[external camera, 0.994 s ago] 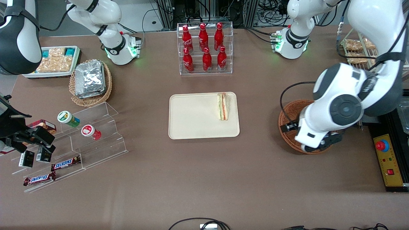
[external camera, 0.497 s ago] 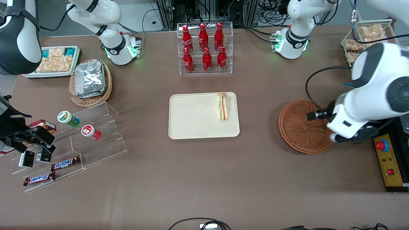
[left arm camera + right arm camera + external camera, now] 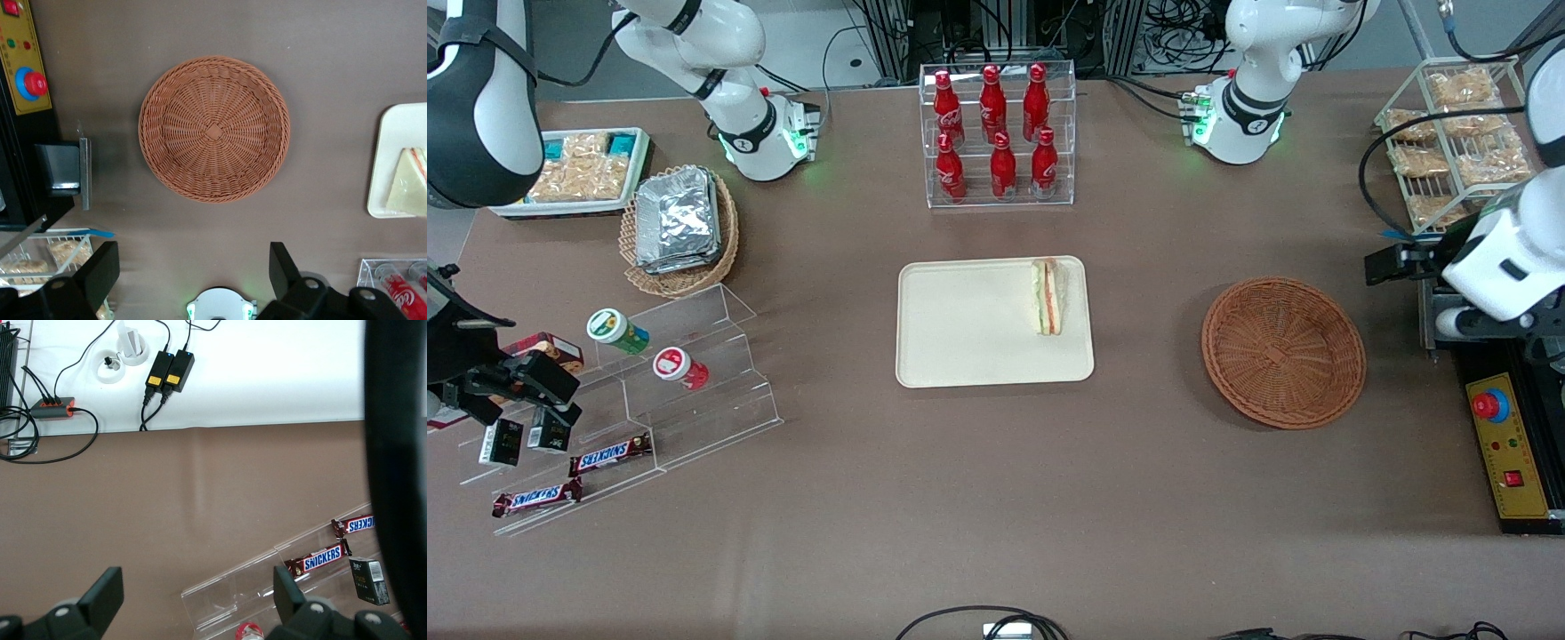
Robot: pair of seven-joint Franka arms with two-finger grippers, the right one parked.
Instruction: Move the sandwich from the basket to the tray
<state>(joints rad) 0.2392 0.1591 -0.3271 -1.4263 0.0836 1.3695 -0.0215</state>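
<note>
At the parked arm's end of the table stands a white tray of snack packets (image 3: 578,173), with an oval wicker basket of foil packets (image 3: 679,227) just beside it and nearer the front camera. Nearer still is a clear stepped display (image 3: 640,400) carrying two small round tubs and chocolate bars. At the middle of the table a clear rack of red bottles (image 3: 996,133) stands farther from the front camera than the tray (image 3: 960,324). The sandwich (image 3: 1048,295) lies on the tray, along the short edge that faces the basket (image 3: 1283,352), with its striped filling turned up toward the front camera. The basket sits apart from the tray, toward the working arm's end, and holds nothing; the wrist view looks straight down into its woven floor. The gripper (image 3: 193,277) hangs in the air near the working arm's end of the table, over its edge close to the control box with the red button (image 3: 1507,444) and the wire rack of snack packets (image 3: 1449,142). Its fingers (image 3: 100,270) are spread wide with nothing between them. From the fingers, the basket is the nearest task thing; the tray and sandwich lie well apart from them.
</note>
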